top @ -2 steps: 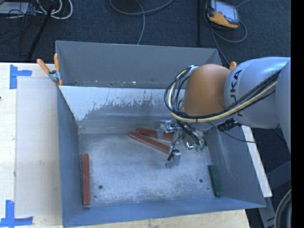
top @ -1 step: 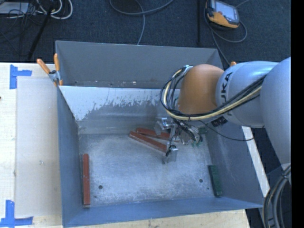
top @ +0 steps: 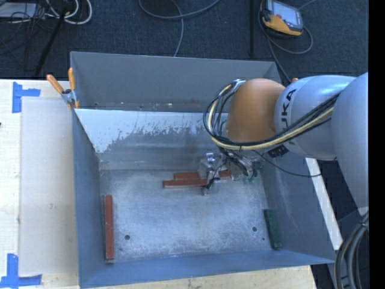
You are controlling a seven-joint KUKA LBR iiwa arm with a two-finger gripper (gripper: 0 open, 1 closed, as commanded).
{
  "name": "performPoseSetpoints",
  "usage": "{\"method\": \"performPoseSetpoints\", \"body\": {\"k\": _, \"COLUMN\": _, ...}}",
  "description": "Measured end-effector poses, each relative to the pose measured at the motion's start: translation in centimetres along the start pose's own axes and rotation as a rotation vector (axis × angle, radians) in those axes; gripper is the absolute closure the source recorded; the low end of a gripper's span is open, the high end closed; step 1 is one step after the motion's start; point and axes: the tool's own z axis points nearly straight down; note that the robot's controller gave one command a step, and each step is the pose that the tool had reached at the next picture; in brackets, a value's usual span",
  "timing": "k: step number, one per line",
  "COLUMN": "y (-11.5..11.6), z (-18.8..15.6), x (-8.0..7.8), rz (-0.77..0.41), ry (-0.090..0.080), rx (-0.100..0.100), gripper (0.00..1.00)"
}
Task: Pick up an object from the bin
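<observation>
My gripper (top: 210,178) reaches down from under the orange cover to the back middle of the bin floor. Its fingertips sit right at the right end of a pair of reddish-brown flat sticks (top: 183,181) that lie lengthwise, one slightly behind the other. The fingers stand on or around that end of the sticks; the gap between them is too small to read. A small green piece (top: 247,179) peeks out just right of the gripper.
A long reddish-brown stick (top: 109,227) lies along the left wall of the bin. A dark green stick (top: 273,228) rests against the right wall near the front corner. The arm and its cables cover the bin's back right.
</observation>
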Motion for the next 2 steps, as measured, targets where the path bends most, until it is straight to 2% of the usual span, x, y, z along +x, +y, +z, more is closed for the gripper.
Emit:
{"method": "performPoseSetpoints", "body": {"k": 1, "y": -0.01, "z": 0.45, "x": 0.36, "rz": 0.000, "ry": 0.011, "rx": 0.000, "gripper": 0.00}}
{"method": "performPoseSetpoints", "body": {"k": 2, "y": 0.00, "z": 0.20, "x": 0.24, "rz": 0.000, "ry": 0.010, "rx": -0.001, "gripper": 1.00}}
